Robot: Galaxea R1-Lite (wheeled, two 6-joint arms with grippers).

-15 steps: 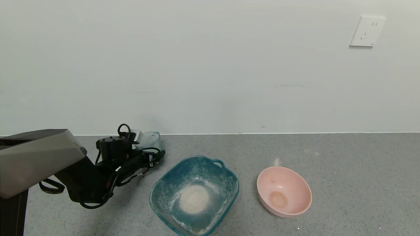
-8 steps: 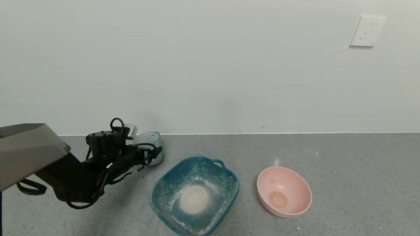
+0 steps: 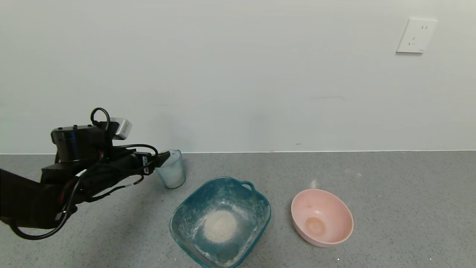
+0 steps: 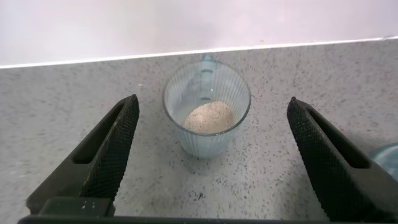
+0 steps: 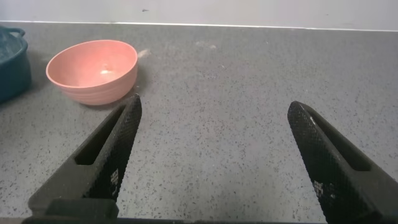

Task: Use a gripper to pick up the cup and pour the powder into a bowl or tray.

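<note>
The ribbed pale blue cup (image 3: 171, 169) stands upright on the grey counter, behind and to the left of the teal tray (image 3: 256, 203). In the left wrist view the cup (image 4: 206, 134) holds a small heap of beige powder (image 4: 208, 116). A round heap of powder (image 3: 220, 226) also lies in the tray. My left gripper (image 3: 161, 158) is open, its tips just left of the cup's rim, with the cup ahead of the spread fingers (image 4: 115, 146) and free of them. My right gripper (image 5: 214, 106) is open over bare counter, out of the head view.
A pink bowl (image 3: 321, 217) sits right of the tray and also shows in the right wrist view (image 5: 93, 70). The wall runs close behind the cup. A wall socket (image 3: 415, 35) is at the upper right.
My left arm has drawn back to the left and risen. The gripper that was round the cup now stands off it, and the cup stands alone on the counter.
</note>
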